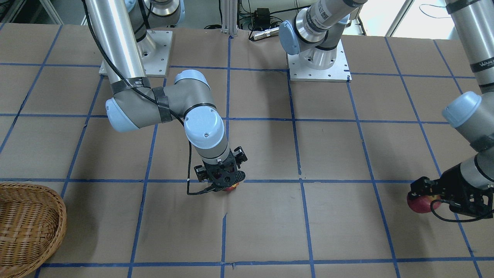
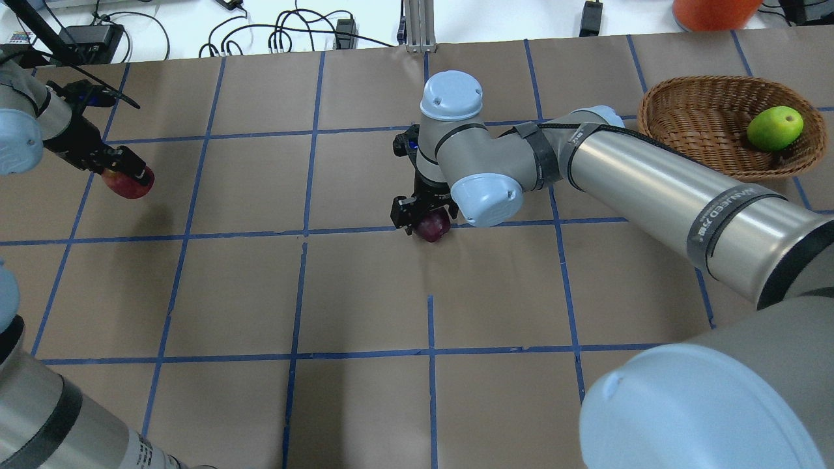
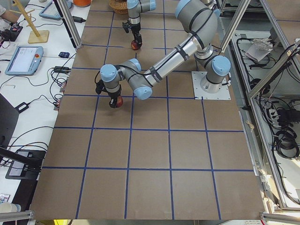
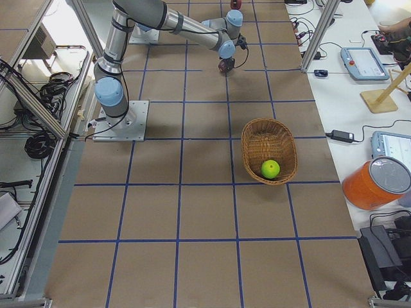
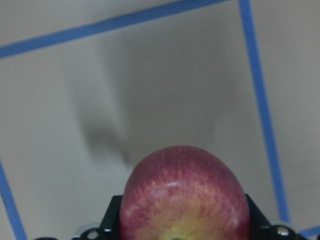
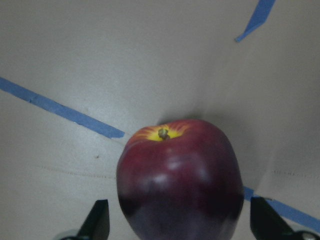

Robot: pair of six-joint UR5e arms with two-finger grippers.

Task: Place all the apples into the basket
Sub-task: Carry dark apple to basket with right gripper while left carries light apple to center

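- The right hand (image 2: 423,220) is lowered over the dark maroon apple (image 2: 434,228) near the middle of the tabletop (image 2: 365,293). In the right wrist view its fingers (image 6: 99,221) are seen apart, one on each side of the fruit, with a thin gap on each side.
- For a sound grasp, the fingers are best centred on the apple's widest part before being closed. A straight lift is then advised, so that the round fruit is not rolled out.
- The left hand (image 2: 122,170) is clamped on the lighter red apple (image 2: 130,185), toward the tabletop's left end.
- The basket (image 2: 690,107) is placed near the edge opposite the robot, toward the right end, well apart from both hands. The green apple (image 2: 774,128) is already lying in it.
- The right arm (image 2: 651,189) is stretched between the left hand and the basket, so the two carries are better made in turn. Each apple is best released low, beside the green one.
- In the front-facing view the maroon apple is almost hidden under the right hand, and the basket is cut off at the picture's edge.
- The fingertips show at the bottom of both wrist views. The lighter red apple is lifted clear of the tabletop, as its offset shadow suggests.
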